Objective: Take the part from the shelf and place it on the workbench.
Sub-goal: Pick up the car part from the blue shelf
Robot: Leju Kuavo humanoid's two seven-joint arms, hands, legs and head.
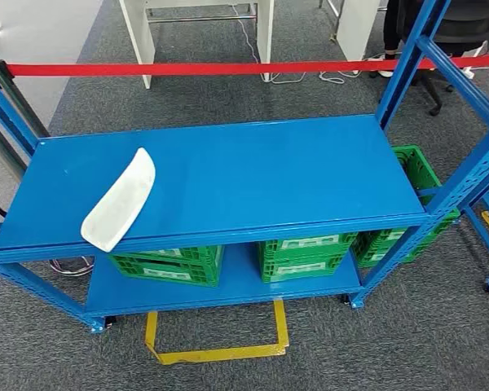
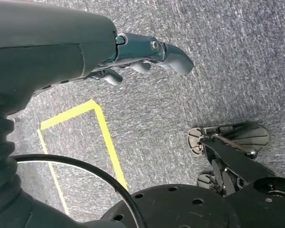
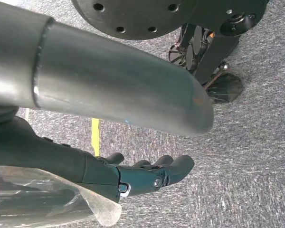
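1. Left hand [image 2: 148,54] hangs over grey carpet [image 2: 223,71] in the left wrist view, its dark fingers [image 2: 169,53] loosely extended and apart, holding nothing.
2. Right hand [image 3: 148,173] likewise hangs above the carpet in the right wrist view, fingers gently curved and apart, with nothing in them.
3. Yellow floor tape [image 2: 105,133] runs across the carpet beneath the left hand.
4. From the head view, the part, a white curved panel [image 1: 119,199], lies on the top shelf [image 1: 279,175] of the blue rack, near its left front edge, with one end reaching that edge.
5. Green crates [image 1: 301,257] sit on the lower shelf, and another [image 1: 414,175] stands at the rack's right end.
6. Red barrier tape [image 1: 230,68] stretches across behind the rack.
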